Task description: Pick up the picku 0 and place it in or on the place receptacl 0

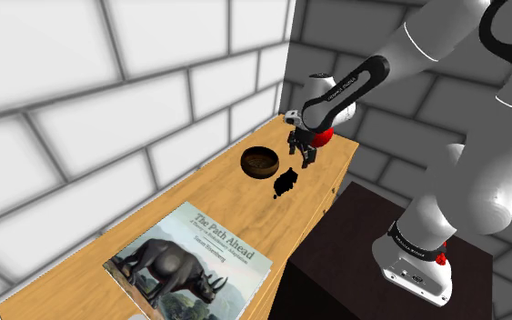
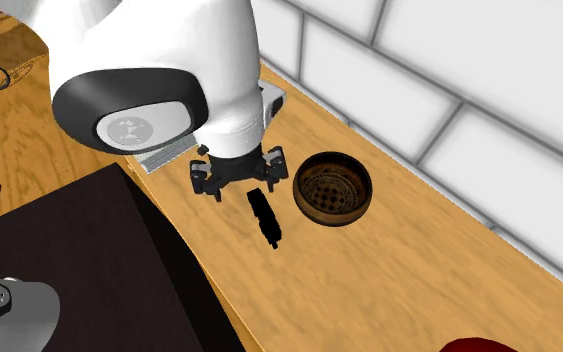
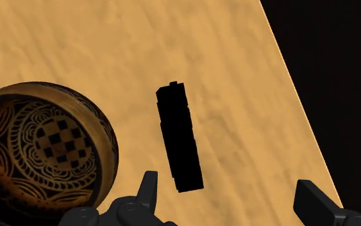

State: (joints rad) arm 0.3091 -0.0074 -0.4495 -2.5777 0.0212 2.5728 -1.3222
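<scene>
The pincer (image 3: pixel 227 191), spread wide, should be centred over the black bar (image 3: pixel 180 138) near the table's (image 3: pixel 236 70) stand-side edge, then closed across its narrow width, clear of the bowl (image 3: pixel 110 151).

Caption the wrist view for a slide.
Open gripper above a slim black block beside a patterned brown bowl on a wooden table.

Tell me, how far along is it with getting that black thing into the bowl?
Nothing is done yet: the black bar lies on the table beside the bowl, whose inside holds nothing. In hand: the open tool hangs above the bar, not touching it. Left: grip, lift, and set it in the bowl.
</scene>
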